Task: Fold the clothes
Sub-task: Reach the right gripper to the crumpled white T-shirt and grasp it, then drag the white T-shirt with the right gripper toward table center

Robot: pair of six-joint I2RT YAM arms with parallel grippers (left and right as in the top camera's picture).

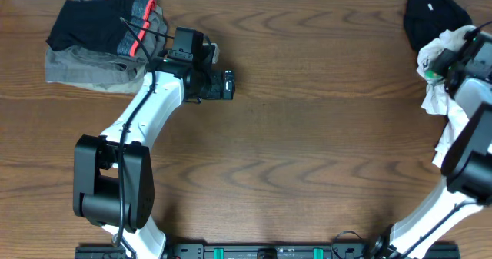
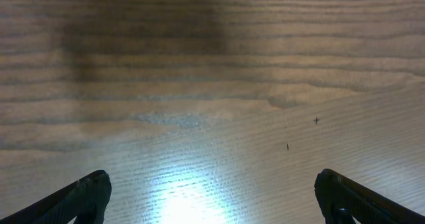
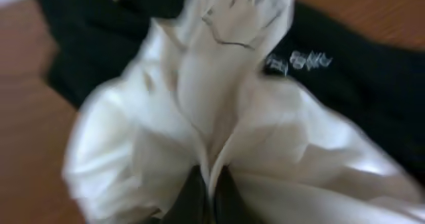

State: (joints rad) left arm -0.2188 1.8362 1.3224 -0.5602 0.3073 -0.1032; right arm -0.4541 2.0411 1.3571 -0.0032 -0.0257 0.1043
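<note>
The white T-shirt [image 1: 440, 76] hangs bunched at the right edge of the table, beside a black garment [image 1: 434, 14]. My right gripper [image 1: 438, 59] is shut on a fold of it. In the right wrist view the white cloth [image 3: 219, 111] is pinched between the two dark fingers [image 3: 207, 197], with the black garment [image 3: 358, 78] behind. The shirt's logo does not show clearly. My left gripper [image 1: 228, 84] is open and empty over the bare wood at the upper left; the left wrist view shows its fingertips [image 2: 212, 197] wide apart above the tabletop.
A pile of folded dark and grey clothes with a red stripe [image 1: 100, 40] lies at the far left corner, just behind the left arm. The wooden tabletop [image 1: 307, 151] stretches between the two arms.
</note>
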